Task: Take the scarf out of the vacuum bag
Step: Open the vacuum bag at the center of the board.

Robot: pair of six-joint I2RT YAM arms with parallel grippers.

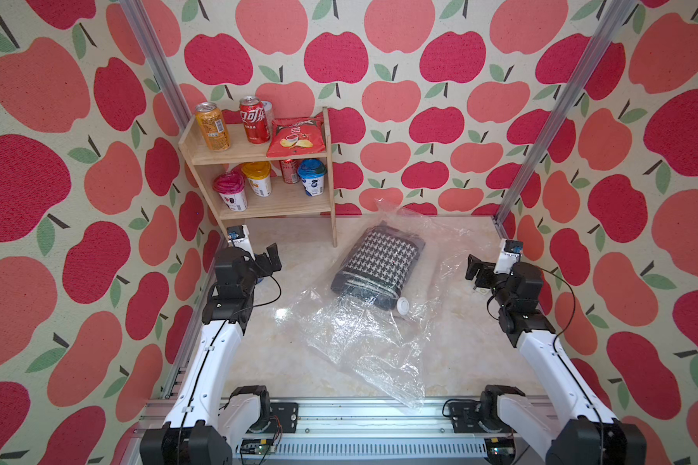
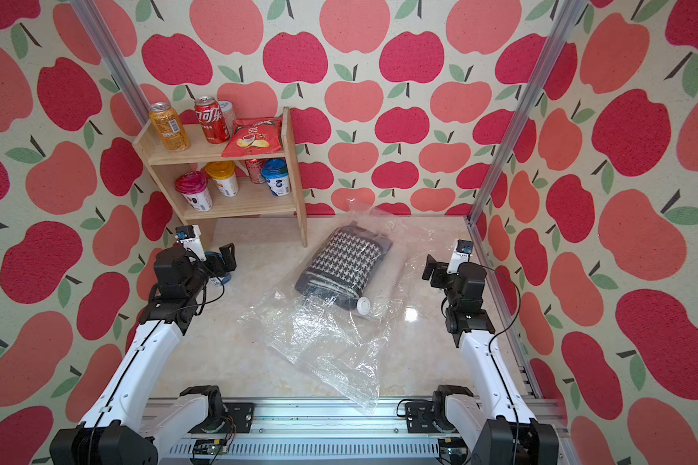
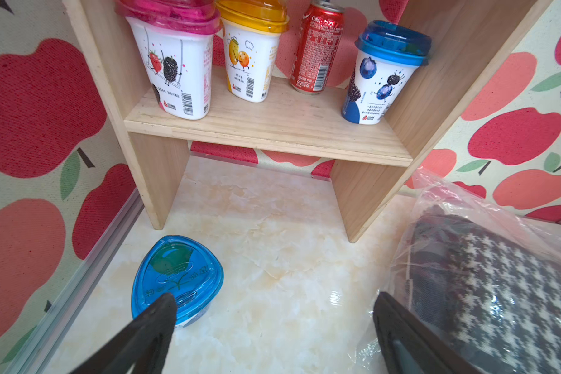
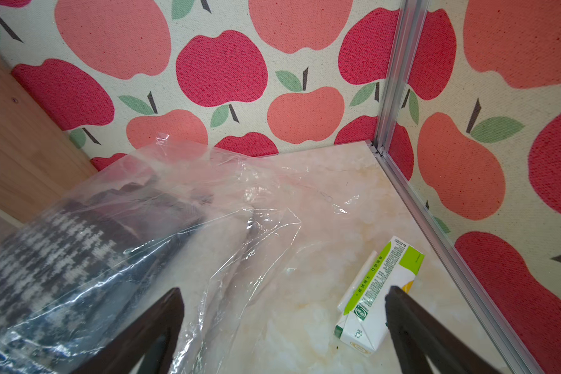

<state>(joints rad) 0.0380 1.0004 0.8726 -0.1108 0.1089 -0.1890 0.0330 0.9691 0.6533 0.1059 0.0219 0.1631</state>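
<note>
**Scarf inside the bag, both grippers open and empty**

We see the scarf, a folded black-and-white houndstooth knit w/ dark edges. It lies inside the vacuum bag, a large clear crinkly plastic sack, mid-table on the cream marble-look tabletop. The scarf lies diagonally in the bag's far half. The near half is flat plastic running down to the metal rail at the front. A small round white valve cap sits at the scarf's near-right corner. Both top views show the same layout.

The left gripper hangs at the table's left side, in front of the shelf, jaws spread wide w/ nothing between them. In the left wrist view we see bare marble between its fingers. A blue-lidded plastic cup stands under one finger and the bag's edge is beside the other; we can't tell if either touches.

The right gripper hangs at the right side, near the bag's right edge, jaws also spread and holding nothing. A white-and-green drink carton lies on its side by the right wall.

At the back-left stands a two-tier pale wooden shelf. Its top tier holds an orange can, a red cola can and a red crisp packet. The lower tier holds pink-, yellow- and blue-lidded cups plus another red can.
</note>
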